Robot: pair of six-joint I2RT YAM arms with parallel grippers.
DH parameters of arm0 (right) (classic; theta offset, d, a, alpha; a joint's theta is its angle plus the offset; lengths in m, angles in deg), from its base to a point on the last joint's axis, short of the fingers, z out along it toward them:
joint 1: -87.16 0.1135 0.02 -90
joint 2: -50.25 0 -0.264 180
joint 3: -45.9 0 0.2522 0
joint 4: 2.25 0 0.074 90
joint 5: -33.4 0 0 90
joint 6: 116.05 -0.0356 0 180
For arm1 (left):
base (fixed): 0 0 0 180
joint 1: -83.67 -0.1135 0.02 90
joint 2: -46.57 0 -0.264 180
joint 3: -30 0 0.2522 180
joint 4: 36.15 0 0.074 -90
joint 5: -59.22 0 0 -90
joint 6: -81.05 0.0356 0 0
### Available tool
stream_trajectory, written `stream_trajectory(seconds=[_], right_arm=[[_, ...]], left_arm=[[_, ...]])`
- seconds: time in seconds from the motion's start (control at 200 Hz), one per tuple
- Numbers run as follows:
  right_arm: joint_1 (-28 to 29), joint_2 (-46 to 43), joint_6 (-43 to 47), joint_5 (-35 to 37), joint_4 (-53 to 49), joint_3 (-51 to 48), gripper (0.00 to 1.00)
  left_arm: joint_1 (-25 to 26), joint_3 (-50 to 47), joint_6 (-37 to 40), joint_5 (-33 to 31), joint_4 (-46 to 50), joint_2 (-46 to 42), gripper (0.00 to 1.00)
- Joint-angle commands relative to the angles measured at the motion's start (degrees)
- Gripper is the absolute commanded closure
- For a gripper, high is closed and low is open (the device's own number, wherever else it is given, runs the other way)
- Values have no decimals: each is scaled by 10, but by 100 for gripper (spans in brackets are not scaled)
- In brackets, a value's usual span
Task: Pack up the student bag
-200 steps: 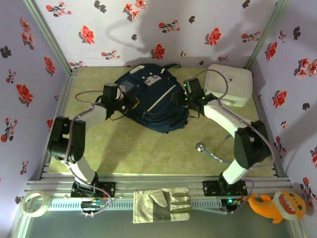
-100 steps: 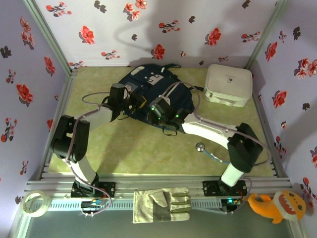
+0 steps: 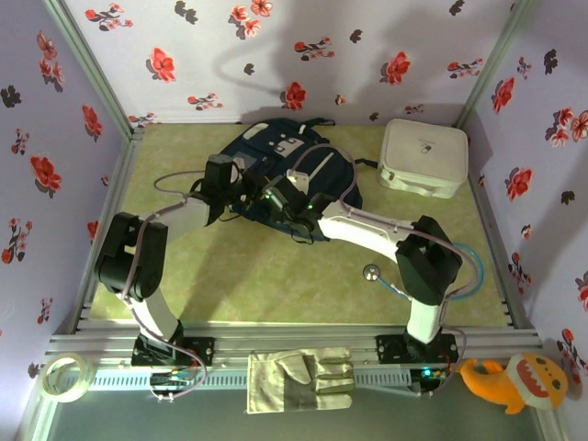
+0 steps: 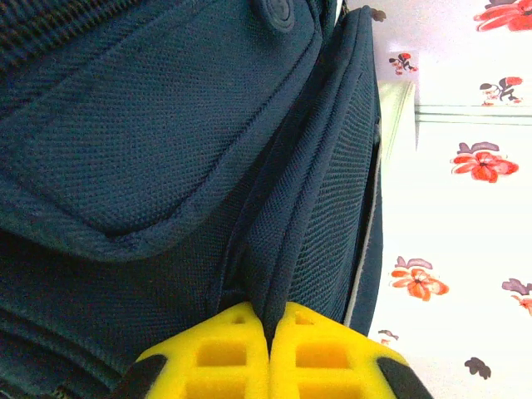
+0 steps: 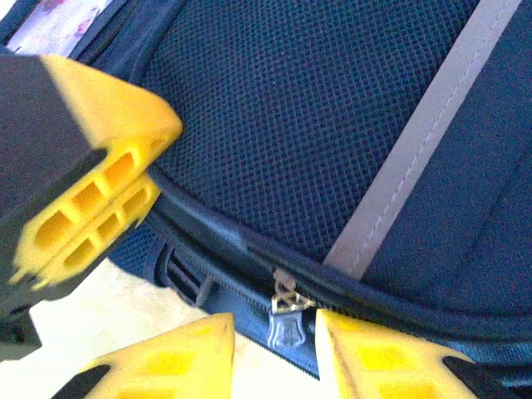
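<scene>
Now: one student bag (image 3: 323, 171); left jaws pinching its fold; right jaws spread astride zip pull (image 5: 287, 313).

left pincer (image 4: 268, 332): pinched shut | right pincer (image 5: 274, 328): jaws slightly apart, arm stretched leftward

— What are the walls (image 3: 220, 46) like?
— Pale lilac paper printed with red and dark flowers, on the back and both sides. Slanting metal posts (image 3: 89, 64) mark the two back corners.
— And below?
— A mottled olive-green surface (image 3: 276, 285), unevenly lit. Soft grey shadows lie across the back wall, and an aluminium rail (image 3: 303, 336) edges the near side.
</scene>
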Motion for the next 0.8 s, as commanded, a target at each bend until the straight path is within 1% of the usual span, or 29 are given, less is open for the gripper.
stream_trajectory(seconds=[0.0, 0.28, 0.335, 0.46, 0.555, 0.795], right_arm=[[0, 29, -12, 47, -37, 34, 71], [-2, 53, -21, 74, -51, 54, 75], [-4, 54, -23, 76, -58, 57, 78], [-4, 46, -22, 85, -72, 51, 90], [-4, 21, -17, 88, -70, 30, 91], [-14, -65, -20, 101, -65, -72, 91]], left_arm=[[9, 5, -3, 24, -58, -5, 100], [10, 3, -2, 25, -58, -7, 100], [10, 3, -2, 25, -58, -8, 100], [10, 6, 5, 24, -52, -7, 100], [6, 8, 6, 24, -53, -1, 100], [-6, 11, 14, 24, -52, 13, 100]])
